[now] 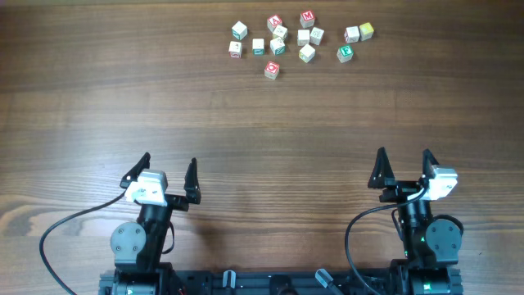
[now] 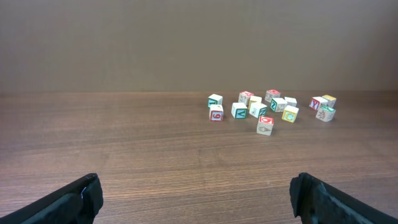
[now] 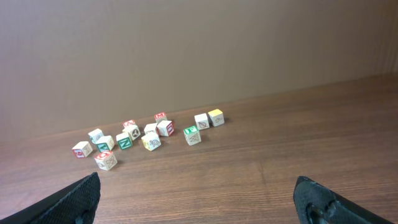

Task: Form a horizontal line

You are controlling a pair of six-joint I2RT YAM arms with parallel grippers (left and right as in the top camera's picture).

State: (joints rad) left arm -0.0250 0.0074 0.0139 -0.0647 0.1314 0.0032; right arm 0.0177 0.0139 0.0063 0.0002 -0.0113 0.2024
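Several small whitish letter cubes with green, red and yellow sides lie loosely scattered at the far side of the wooden table (image 1: 262,115). The cluster (image 1: 295,37) also shows in the left wrist view (image 2: 267,109) and the right wrist view (image 3: 143,137). No straight row of three touching cubes shows. One cube (image 1: 272,70) lies nearest to me, and a pair (image 1: 359,33) lies at the right end. My left gripper (image 1: 169,161) (image 2: 196,193) and my right gripper (image 1: 404,156) (image 3: 198,193) are open and empty near the front edge, far from the cubes.
A plain brown wall stands behind the table's far edge (image 2: 199,93). Black cables (image 1: 65,225) loop beside the arm bases at the front edge. Bare wood lies between the grippers and the cubes.
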